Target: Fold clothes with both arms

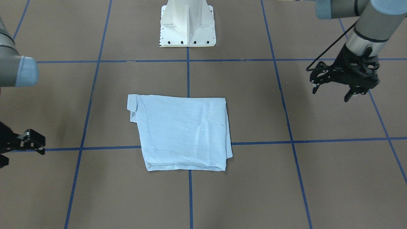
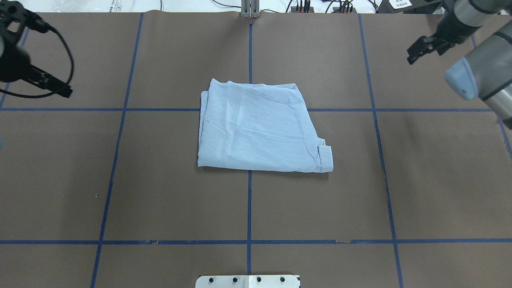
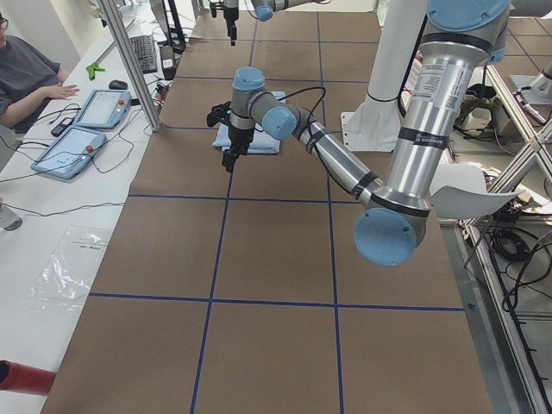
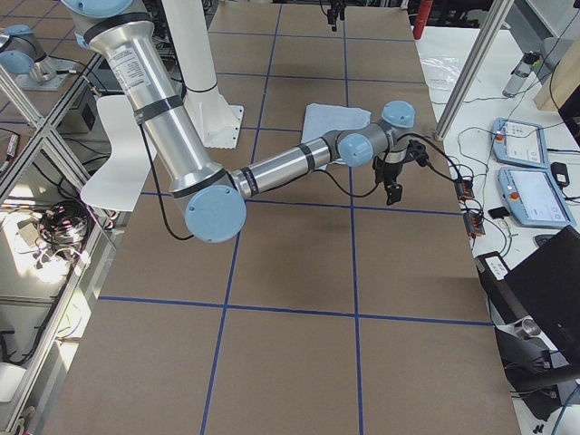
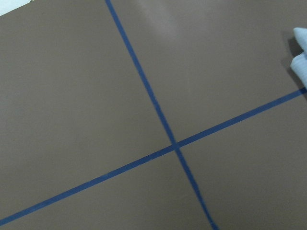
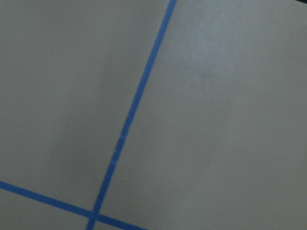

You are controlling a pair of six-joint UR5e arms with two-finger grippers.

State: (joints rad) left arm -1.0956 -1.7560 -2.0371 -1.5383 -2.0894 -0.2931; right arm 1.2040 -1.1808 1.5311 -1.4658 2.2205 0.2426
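Note:
The light blue striped shirt (image 1: pixel 184 130) lies folded into a rough rectangle at the middle of the table, with nothing holding it. It also shows in the overhead view (image 2: pixel 260 132). A corner of it shows at the right edge of the left wrist view (image 5: pixel 301 52). My left gripper (image 1: pixel 331 92) hangs open and empty above the table, well off to the shirt's side. My right gripper (image 1: pixel 22 155) is open and empty at the opposite side, partly cut off by the frame edge. It also shows in the overhead view (image 2: pixel 418 54).
The brown table mat is crossed by blue tape lines (image 2: pixel 249 208). The white pedestal base (image 1: pixel 187 25) stands at the robot's edge. An operator (image 3: pixel 26 82) sits at a side desk with tablets (image 3: pixel 73 147). A metal frame post (image 4: pixel 480 50) stands beside the table.

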